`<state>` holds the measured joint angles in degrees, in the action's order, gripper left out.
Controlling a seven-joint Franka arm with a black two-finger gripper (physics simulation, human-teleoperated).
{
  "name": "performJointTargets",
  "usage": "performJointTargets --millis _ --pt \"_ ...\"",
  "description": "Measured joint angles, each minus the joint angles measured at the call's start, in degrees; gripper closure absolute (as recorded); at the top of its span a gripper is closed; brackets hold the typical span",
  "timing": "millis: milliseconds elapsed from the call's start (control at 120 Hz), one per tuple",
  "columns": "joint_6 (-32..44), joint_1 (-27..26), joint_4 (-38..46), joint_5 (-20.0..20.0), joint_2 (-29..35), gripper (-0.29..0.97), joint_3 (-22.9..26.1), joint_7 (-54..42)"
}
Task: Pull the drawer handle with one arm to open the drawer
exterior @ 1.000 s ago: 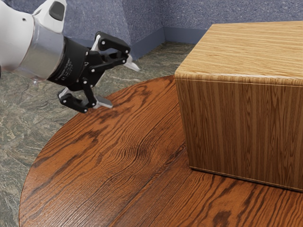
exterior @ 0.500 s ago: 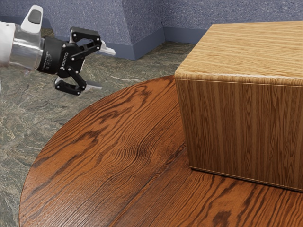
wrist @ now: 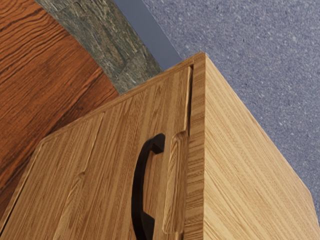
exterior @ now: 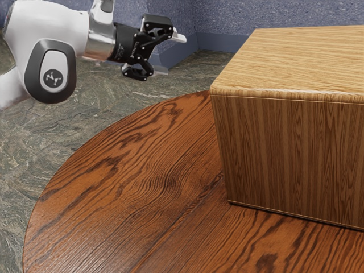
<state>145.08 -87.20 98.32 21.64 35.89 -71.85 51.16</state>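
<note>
Tool (exterior: 164, 54) is hovering w/ fingers apart, well away from the cabinet (exterior: 296, 114), at approx 10 o'clock from it. It's pointing at the drawer front (wrist: 90, 175) & black handle (wrist: 140, 190), prob. lining up the pull. Drawer is looking shut.
</note>
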Motion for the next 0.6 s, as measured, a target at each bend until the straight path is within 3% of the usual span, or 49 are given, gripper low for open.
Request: performJointTargets --millis 175,400,600 --pt "1.15 -14.76 -7.28 0.57 0.02 0.00 -13.59 -1.88" --pt "1.74 -22.54 -11.61 1.18 0.57 0.00 -20.42 -3.57" --pt "1.87 -31.92 -16.83 1.24 0.32 0.00 -29.44 -4.21"
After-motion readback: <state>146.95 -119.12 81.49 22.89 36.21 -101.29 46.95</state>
